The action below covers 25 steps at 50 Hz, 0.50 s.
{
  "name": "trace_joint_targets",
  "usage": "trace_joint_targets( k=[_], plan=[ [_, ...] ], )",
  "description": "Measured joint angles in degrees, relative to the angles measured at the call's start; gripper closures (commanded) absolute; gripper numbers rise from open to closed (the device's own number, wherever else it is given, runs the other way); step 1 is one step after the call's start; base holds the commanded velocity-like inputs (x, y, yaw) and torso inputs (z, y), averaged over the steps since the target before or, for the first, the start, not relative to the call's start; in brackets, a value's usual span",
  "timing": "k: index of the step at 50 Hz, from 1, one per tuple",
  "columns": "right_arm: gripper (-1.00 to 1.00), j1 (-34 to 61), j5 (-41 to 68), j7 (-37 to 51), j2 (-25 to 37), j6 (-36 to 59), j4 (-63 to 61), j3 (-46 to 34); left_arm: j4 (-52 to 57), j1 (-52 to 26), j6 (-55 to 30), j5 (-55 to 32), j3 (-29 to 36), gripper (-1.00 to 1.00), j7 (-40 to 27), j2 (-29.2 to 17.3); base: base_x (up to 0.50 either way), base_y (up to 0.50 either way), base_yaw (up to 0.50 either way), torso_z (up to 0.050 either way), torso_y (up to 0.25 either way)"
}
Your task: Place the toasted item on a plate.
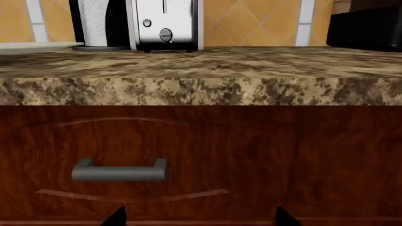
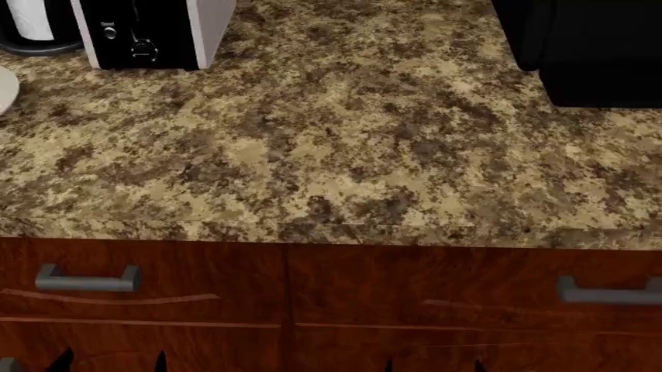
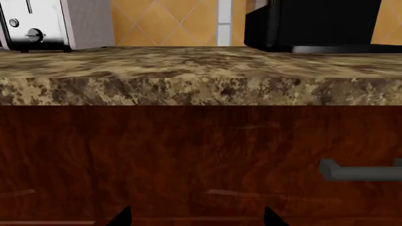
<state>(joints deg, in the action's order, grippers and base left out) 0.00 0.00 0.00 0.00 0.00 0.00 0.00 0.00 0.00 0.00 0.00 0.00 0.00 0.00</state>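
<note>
The toasted item is not in view; the tops of the toaster's slots are cut off in every view. The silver toaster (image 2: 145, 31) stands at the counter's back left, and also shows in the left wrist view (image 1: 164, 26) and the right wrist view (image 3: 37, 23). Only an edge of the cream plate (image 2: 5, 89) shows, left of the toaster; it also shows in the left wrist view (image 1: 37, 46). My left gripper (image 1: 199, 220) and right gripper (image 3: 196, 219) are open and empty, low in front of the drawer fronts, below the counter edge. In the head view only their fingertips show, left (image 2: 112, 363) and right (image 2: 435, 366).
A paper-towel roll (image 1: 94, 21) on a black base stands beside the toaster. A black appliance (image 2: 590, 46) fills the counter's back right. The granite counter (image 2: 342, 155) overhangs wooden drawers with grey handles (image 1: 119, 170) (image 3: 361, 170). An orange tiled wall is behind.
</note>
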Motion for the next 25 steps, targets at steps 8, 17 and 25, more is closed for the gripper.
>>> trace_joint_targets(
  k=[8, 17, 25],
  plan=[
    [-1.00, -0.4, 0.6, 1.0, 0.9, 0.8, -1.4, -0.7, 1.2, 0.4, -0.8, 0.7, 1.0, -1.00, -2.1, -0.7, 0.00, 0.00, 0.00, 0.000, 0.000],
    [-1.00, -0.3, 1.2, 2.9, 2.1, 1.4, -2.1, -1.9, 2.1, 0.2, -2.0, 1.0, 2.8, -1.00, -4.4, -1.8, 0.00, 0.00, 0.00, 0.006, 0.000],
    [-1.00, 0.0, 1.8, 4.4, 2.9, 3.0, -3.1, -2.7, 3.6, 0.1, -3.3, 0.8, 4.1, -1.00, -5.7, -2.9, 0.00, 0.00, 0.00, 0.050, 0.000]
  ],
)
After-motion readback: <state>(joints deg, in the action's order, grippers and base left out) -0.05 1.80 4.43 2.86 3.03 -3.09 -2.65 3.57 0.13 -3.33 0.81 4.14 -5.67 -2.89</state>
